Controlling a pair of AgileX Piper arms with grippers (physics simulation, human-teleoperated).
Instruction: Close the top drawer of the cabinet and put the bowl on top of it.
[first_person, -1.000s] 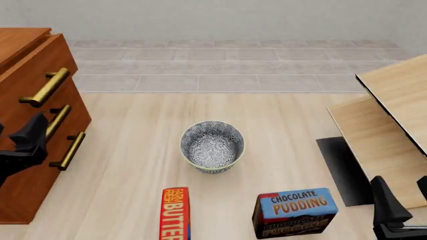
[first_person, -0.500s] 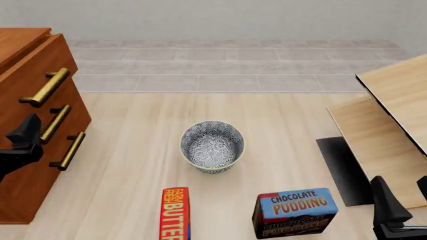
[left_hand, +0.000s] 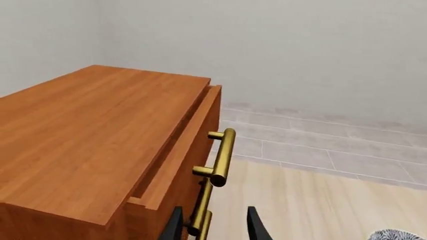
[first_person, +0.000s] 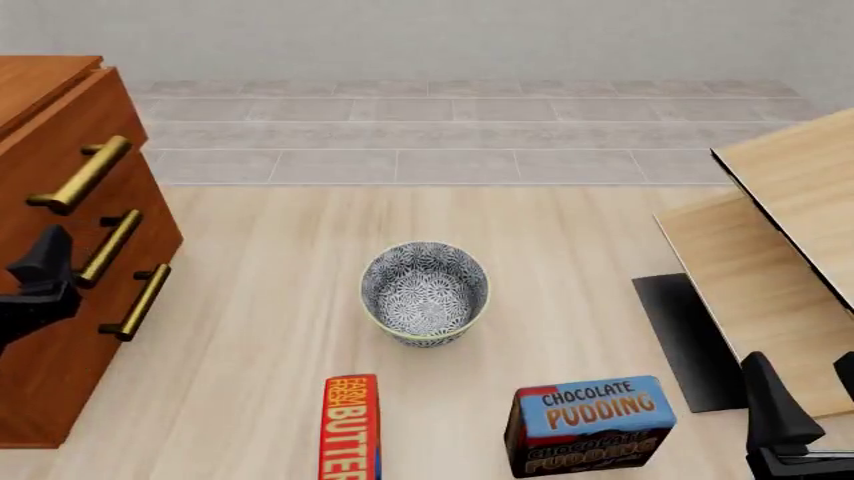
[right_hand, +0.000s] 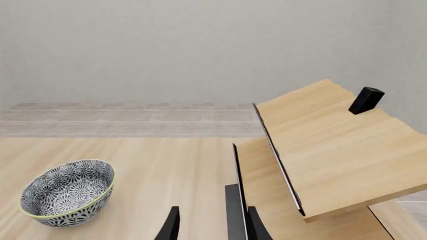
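Showing top drawer (left_hand: 175, 165) slightly ajar, left claw (first_person: 40, 268) mostly cropped

"CHOCOLATE PUDDING" box (first_person: 589, 425); "BUTTER" pack (first_person: 351, 428)

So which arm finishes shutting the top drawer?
Left. Its tool sits right at the cabinet front, beside the top drawer, which looks slightly ajar. The right tool is across the table.
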